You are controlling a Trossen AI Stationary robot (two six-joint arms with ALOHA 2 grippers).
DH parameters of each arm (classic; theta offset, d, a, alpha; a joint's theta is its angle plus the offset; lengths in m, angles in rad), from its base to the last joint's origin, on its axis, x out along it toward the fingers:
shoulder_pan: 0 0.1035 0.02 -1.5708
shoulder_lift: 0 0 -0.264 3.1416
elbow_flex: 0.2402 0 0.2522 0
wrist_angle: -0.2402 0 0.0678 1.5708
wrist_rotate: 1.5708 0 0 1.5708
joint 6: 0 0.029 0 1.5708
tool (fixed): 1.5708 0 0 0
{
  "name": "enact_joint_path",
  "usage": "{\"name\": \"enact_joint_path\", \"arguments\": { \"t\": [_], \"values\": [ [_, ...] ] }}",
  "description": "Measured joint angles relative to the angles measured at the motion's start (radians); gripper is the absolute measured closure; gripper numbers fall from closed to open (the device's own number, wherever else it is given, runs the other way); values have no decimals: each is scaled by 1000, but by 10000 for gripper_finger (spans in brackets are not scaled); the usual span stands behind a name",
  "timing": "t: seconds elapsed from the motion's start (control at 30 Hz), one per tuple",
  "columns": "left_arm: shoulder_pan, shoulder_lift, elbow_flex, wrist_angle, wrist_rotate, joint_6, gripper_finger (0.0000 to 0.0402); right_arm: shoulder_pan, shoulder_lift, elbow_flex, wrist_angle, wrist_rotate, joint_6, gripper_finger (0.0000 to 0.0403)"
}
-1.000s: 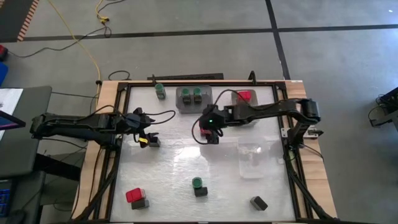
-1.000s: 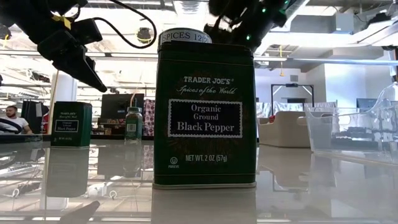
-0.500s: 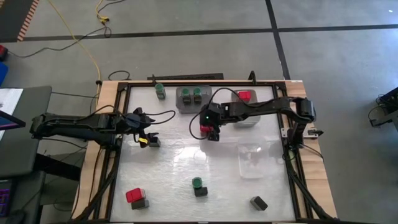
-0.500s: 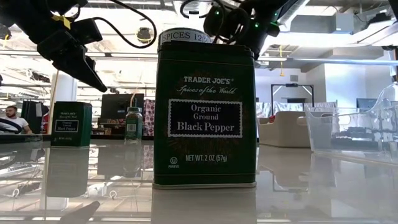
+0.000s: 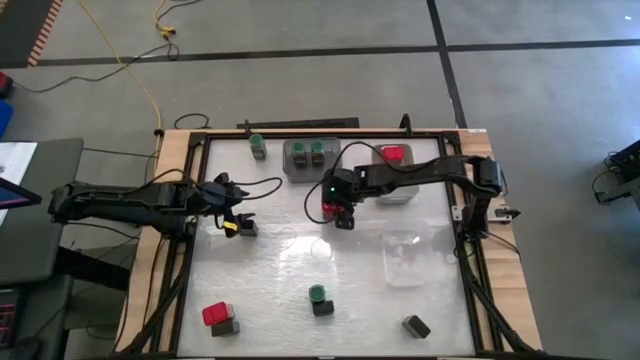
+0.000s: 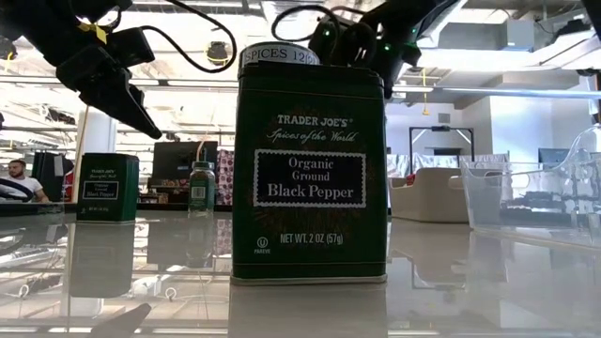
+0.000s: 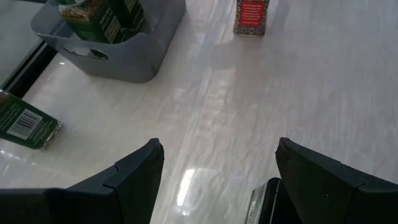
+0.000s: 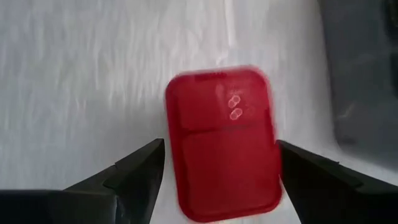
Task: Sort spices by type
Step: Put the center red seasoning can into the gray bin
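Right wrist view alone, open right claw (image 8: 217, 180) straddling red-topped box (image 8: 222, 142)

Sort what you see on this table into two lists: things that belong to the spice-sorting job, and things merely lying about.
Belonging:
red-topped spice, under the open right gripper
green-lidded jars in the grey tray
black pepper tin
open left gripper
clear tray, empty

Lying about:
yellow cable

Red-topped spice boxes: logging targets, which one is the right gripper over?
The red-topped spice box mid-table, under the open right gripper; the others sit in the far tray and the near-left corner.
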Motion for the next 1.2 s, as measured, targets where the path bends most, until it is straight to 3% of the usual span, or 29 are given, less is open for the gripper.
{"name": "enact_joint_path", "arguments": {
  "t": [0.47, 0.9, 1.2],
  "values": [
    [0, 0, 0, 1, 0, -6, 103, 1, 16, 2, 54, 0, -1, 83],
    [0, 0, 0, 0, 0, -6, 103, 2, 16, 2, 48, 0, -1, 164],
    [0, 0, 0, 0, 0, -6, 103, 6, -4, 30, -39, 1, -8, 165]
  ]
}}
